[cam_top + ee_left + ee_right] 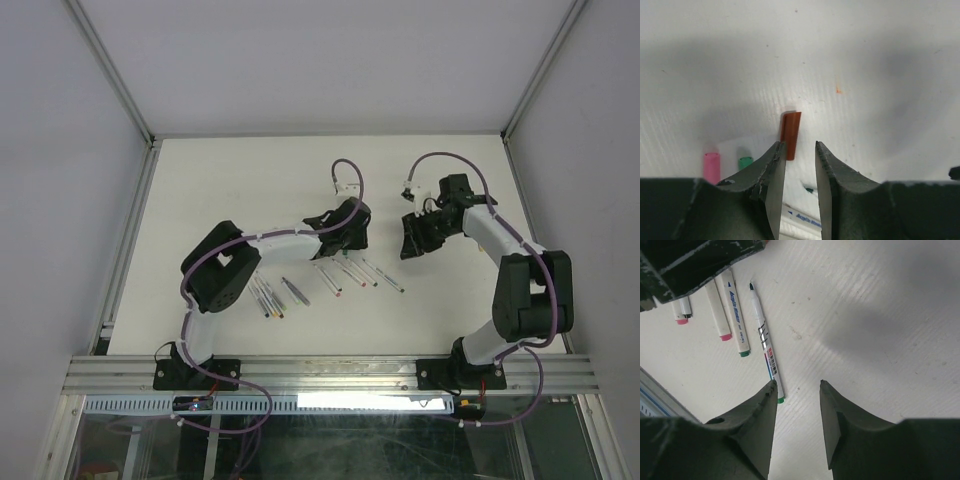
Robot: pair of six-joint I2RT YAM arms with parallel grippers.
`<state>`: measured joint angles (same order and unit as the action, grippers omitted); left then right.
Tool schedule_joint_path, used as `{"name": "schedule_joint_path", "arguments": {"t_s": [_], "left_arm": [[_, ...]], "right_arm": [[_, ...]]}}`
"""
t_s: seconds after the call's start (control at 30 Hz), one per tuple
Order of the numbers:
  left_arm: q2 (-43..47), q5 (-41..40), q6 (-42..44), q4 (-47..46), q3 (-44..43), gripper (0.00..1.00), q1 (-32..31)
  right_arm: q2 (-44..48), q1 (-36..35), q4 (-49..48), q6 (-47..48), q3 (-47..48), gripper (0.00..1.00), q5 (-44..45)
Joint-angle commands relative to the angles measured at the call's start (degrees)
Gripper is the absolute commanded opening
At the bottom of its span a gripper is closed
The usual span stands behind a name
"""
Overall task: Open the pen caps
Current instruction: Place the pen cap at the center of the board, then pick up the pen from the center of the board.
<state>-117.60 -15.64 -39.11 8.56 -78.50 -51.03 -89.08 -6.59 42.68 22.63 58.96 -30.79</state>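
While left end effector [799, 145] gapes, cap [790, 128] (dark red) lies ahead.

Finely ribbed matt table [865, 60]; smooth plastic dark red cap [790, 129].

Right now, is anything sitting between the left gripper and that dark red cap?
Nothing visible. The dark red cap lies right at the parted fingertips of the left gripper; the pink cap and green cap sit off to one side.
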Motion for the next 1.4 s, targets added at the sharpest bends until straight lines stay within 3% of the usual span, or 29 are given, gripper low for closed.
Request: {"name": "schedule_joint_path", "arguments": {"t_s": [0.0,0.33,0.4,0.5,0.6,0.67,0.77,0.8,0.87,1.0,1.17,1.37], "left_arm": [[10.4,-2.1,5.0,-4.5,1.4,0.30,-1.6],[30.4,-3.7,15.1,-22.3,23.5,0.32,-2.1],[34.1,-4.7,17.6,-24.9,27.8,0.40,-2.1],[40.1,-7.4,20.2,-27.0,33.5,0.61,-2.1],[43.6,-9.0,23.1,-28.1,37.4,0.71,-2.0],[45.5,-9.3,24.7,-28.5,39.6,0.75,-2.0],[48.1,-10.1,26.1,-29.4,42.6,0.87,-2.0],[48.9,-10.4,26.3,-29.8,43.6,0.92,-2.0],[51.0,-10.9,26.8,-30.8,45.9,0.99,-2.0],[56.2,-9.5,27.9,-33.2,50.7,0.99,-2.0],[63.3,-8.6,28.7,-35.8,56.5,0.99,-2.0],[68.3,-10.8,28.5,-37.4,60.0,0.99,-2.0]], "right_arm": [[4.1,1.6,-1.8,0.5,2.0,0.42,-4.1],[8.1,6.9,-4.5,0.3,1.0,0.42,-7.5],[8.8,8.6,-5.4,-0.3,0.8,0.43,-7.6],[10.1,11.1,-6.8,-1.5,0.8,0.44,-7.2],[12.3,13.8,-9.3,-3.0,0.6,0.47,-5.8],[13.9,15.0,-11.6,-4.2,0.6,0.59,-3.1],[15.1,16.1,-15.7,-4.7,0.6,0.95,1.8],[14.8,16.7,-16.4,-4.2,0.7,0.98,2.8],[12.2,18.9,-16.1,-3.1,2.4,0.99,3.2],[2.4,24.6,-9.8,1.5,9.1,0.93,0.1],[-5.4,25.0,-9.2,4.7,11.7,0.84,10.8],[-12.9,25.0,-6.0,4.7,16.8,0.74,17.3]]}}
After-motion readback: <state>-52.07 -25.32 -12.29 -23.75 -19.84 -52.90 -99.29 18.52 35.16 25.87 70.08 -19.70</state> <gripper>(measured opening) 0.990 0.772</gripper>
